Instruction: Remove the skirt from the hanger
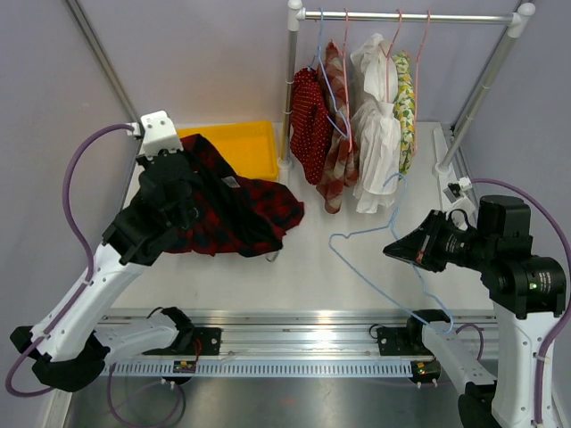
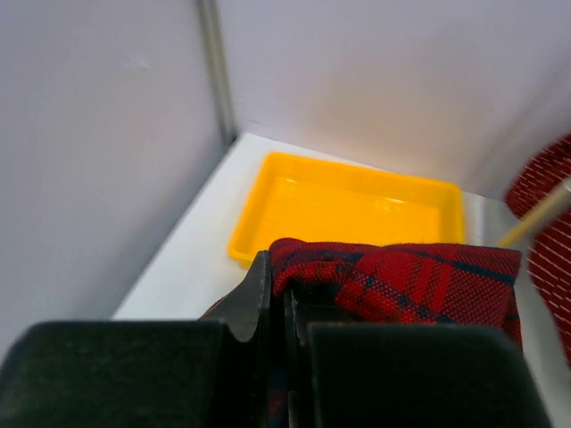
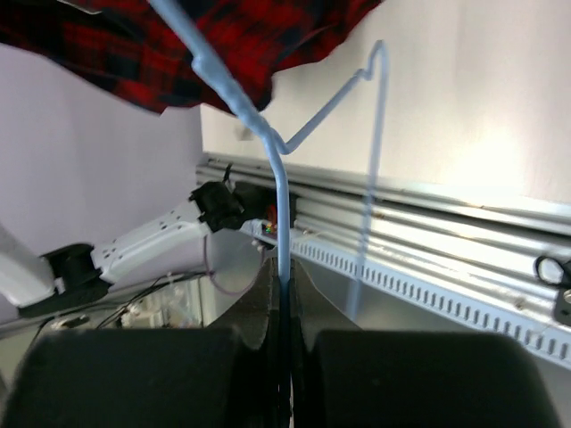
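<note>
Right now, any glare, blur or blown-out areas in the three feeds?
Top external: sharp, evenly lit, glare strip on the front rail. Left wrist: left gripper dark and soft up close, skirt weave crisp, mild sheen on the yellow tray. Right wrist: table blown out at right, right gripper dark and blurred, hanger wire soft near the lens.

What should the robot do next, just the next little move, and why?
Probably the left arm should lower the skirt toward the yellow tray just behind it. From above, the skirt hangs from the left jaws, which are shut on it, and looks apart from the blue hanger, which the right jaws pinch by its wire. So the skirt seems free, though the wrist views cannot confirm it.
</note>
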You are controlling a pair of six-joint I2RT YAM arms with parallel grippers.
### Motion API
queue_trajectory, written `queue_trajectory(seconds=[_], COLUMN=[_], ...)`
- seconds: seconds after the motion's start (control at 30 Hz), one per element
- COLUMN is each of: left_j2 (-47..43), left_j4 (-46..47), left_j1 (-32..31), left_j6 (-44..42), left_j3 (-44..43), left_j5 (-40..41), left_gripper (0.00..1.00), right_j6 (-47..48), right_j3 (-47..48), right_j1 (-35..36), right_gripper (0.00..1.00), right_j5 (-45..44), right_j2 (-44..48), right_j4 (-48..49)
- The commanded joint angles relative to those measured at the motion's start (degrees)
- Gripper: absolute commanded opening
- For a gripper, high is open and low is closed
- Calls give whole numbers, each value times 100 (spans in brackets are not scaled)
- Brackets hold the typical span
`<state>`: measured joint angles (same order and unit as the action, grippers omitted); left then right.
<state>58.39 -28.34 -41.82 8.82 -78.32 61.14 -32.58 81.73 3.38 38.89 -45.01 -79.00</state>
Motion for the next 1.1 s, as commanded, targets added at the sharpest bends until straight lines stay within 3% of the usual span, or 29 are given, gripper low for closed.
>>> queue_trajectory(seconds=[0.0,0.2,0.4,0.67,0.77,0.93,1.07], left_j2=[-82,102,594,2078,2965,4458,4769], left_j4=[933,883,1513,2754,2624,2325,2570], left_j1=[410,1377,1536,1844,1958,2231,2406], left_j6=[-1002,-1015,-1109,-1830,-1998,-2130,-2131], left_j3=[-438,-693,-1175,-2897,-4421,-6148,-6196], left_j5=[776,-39,-1156,-2474,-2598,-2774,-2889], left_gripper=[0,0,0,0,0,0,0], right_j6=[252,313,68,-3,41,41,23], right_j3=[457,633,335,255,150,-130,-359], right_j1=[31,31,31,31,31,31,31], right_gripper=[0,0,0,0,0,0,0], right_j5=[-602,-585,-611,-681,-796,-866,-936], right_j2=[-130,-192,-60,265,414,537,573], right_j4=[-1478,-1469,-952,7,358,693,798])
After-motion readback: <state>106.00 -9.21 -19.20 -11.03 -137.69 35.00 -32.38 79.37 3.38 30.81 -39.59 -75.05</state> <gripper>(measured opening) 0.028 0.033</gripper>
